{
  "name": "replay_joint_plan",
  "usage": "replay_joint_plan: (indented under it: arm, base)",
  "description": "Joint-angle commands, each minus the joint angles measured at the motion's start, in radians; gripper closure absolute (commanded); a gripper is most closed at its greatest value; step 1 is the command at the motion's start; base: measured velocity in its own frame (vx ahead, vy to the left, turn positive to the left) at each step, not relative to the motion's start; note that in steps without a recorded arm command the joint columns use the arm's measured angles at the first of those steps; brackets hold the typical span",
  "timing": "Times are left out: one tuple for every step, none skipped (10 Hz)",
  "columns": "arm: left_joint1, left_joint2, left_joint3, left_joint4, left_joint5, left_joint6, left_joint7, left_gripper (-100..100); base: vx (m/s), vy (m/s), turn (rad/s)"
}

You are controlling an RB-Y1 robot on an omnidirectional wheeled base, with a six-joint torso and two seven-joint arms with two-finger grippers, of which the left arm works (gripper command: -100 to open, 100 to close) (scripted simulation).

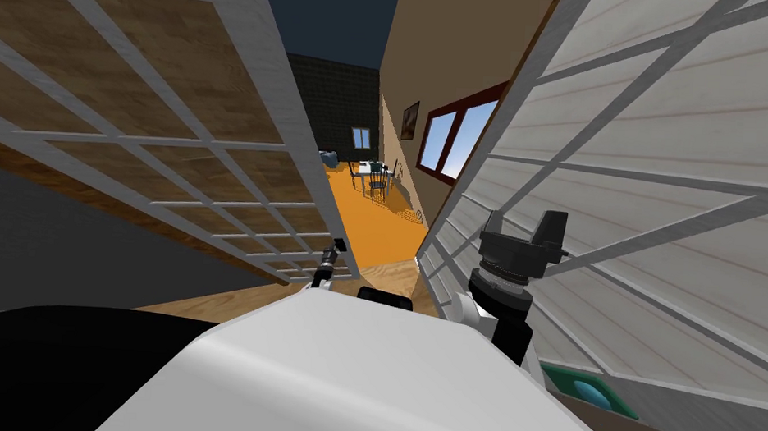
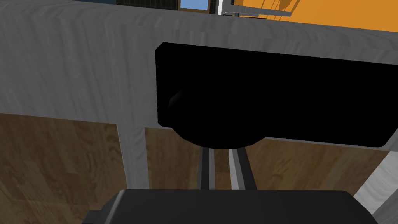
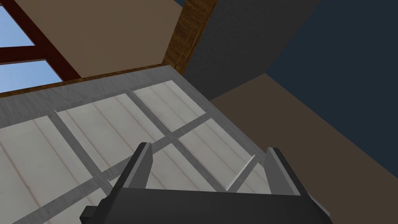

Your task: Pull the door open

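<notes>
Fingers of the left gripper (image 2: 221,151) pinch the black handle (image 2: 272,93) at the free edge of the door (image 2: 77,70). We judge the door heavy and rigid. The right gripper (image 3: 208,148) has its fingers spread.

Left hand (image 1: 333,254) is held low mid-frame, fingers (image 2: 206,163) pinched nearly together; right hand (image 1: 529,233) is raised centre-right, fingers (image 3: 142,163) spread wide.

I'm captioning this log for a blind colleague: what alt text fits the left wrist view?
The left gripper, fingers drawn close together, grips a round black handle on a black plate fixed to the door's grey rail. Brown wood-grain panes and a thin grey bar lie beside the rail.
</notes>
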Motion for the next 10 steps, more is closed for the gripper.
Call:
replay_joint_plan:
  arm:
    - [-0.012, -0.015, -0.025, -0.006, 0.005, -0.005, 0.041, 100]
    - [-0.018, -0.012, -0.034, 0.0, 0.017, -0.005, 0.069, 100]
    - [-0.018, -0.012, -0.034, 0.0, 0.017, -0.005, 0.083, 100]
    - [-0.003, 0.0, -0.019, -0.008, 0.039, 0.007, 0.106, -100]
    - [-0.004, -0.001, -0.022, -0.009, 0.047, 0.007, 0.126, -100]
    - [-0.005, -0.003, -0.026, -0.01, 0.058, 0.008, 0.154, -100]
    - [-0.006, -0.004, -0.031, -0.012, 0.069, 0.008, 0.183, -100]
    - [-0.007, -0.006, -0.036, -0.013, 0.083, 0.009, 0.209, -100]
    - [-0.007, -0.006, -0.036, -0.013, 0.083, 0.009, 0.219, -100]
    - [-0.009, -0.008, -0.041, -0.015, 0.097, 0.01, 0.254, -100]
  base:
    - [-0.018, 0.001, -0.038]
    - [-0.051, 0.009, -0.031]
    - [-0.047, 0.007, -0.044]
    - [-0.038, 0.03, 0.002]
    - [-0.051, 0.025, -0.025]
    - [-0.073, -0.02, -0.079]
    - [-0.071, -0.04, -0.076]
    - [-0.063, -0.037, -0.05]
    - [-0.048, -0.009, -0.009]
    - [-0.044, 0.008, -0.033]
